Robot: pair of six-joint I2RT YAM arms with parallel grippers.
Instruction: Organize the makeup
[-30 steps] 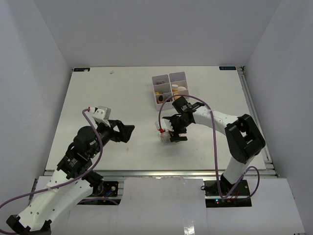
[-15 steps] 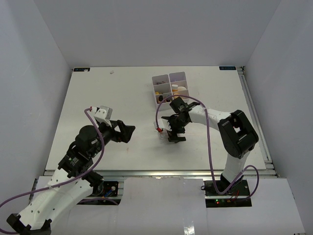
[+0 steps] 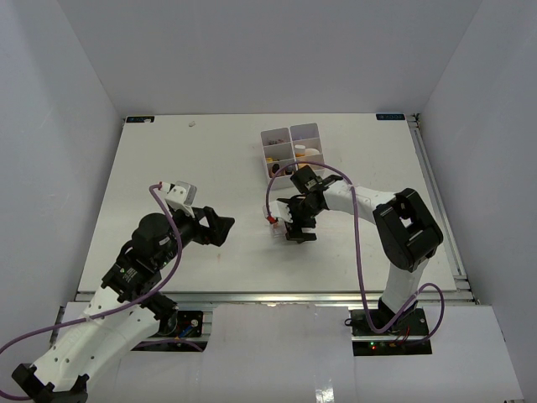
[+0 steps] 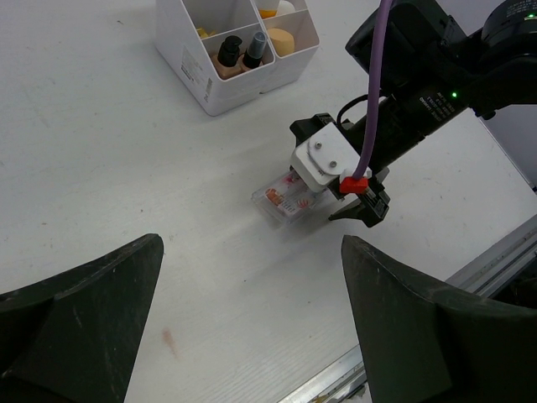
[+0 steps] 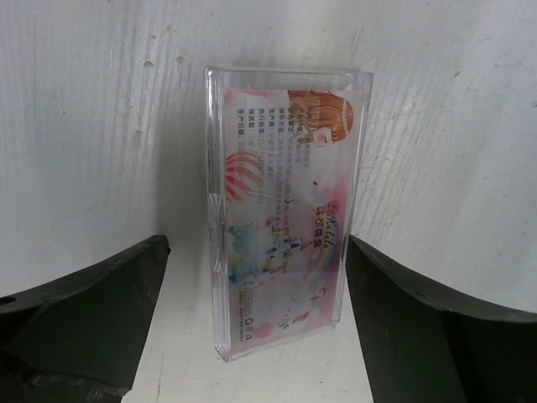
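A flat clear packet with pink-red print (image 5: pixel 281 210) lies on the white table; it also shows in the top view (image 3: pixel 280 232) and the left wrist view (image 4: pixel 285 198). My right gripper (image 5: pixel 256 281) is open and low over it, one finger on each side, not pressing it; it shows in the top view (image 3: pixel 291 228). My left gripper (image 3: pixel 220 227) is open and empty, left of the packet, over bare table (image 4: pixel 252 277). A tan-orange sponge (image 4: pixel 281 39) sits in the white box.
The white six-compartment box (image 3: pixel 278 159) stands just behind the right gripper; in the left wrist view its wall (image 4: pixel 197 80) shows, with two small dark-capped bottles (image 4: pixel 239 54) inside. A faint reddish smear (image 4: pixel 170 338) marks the table. The table's front metal edge (image 4: pixel 403 319) is near.
My right gripper has lowered slightly over the packet. My left gripper has eased a little to the right. The packet has stayed about where it was.
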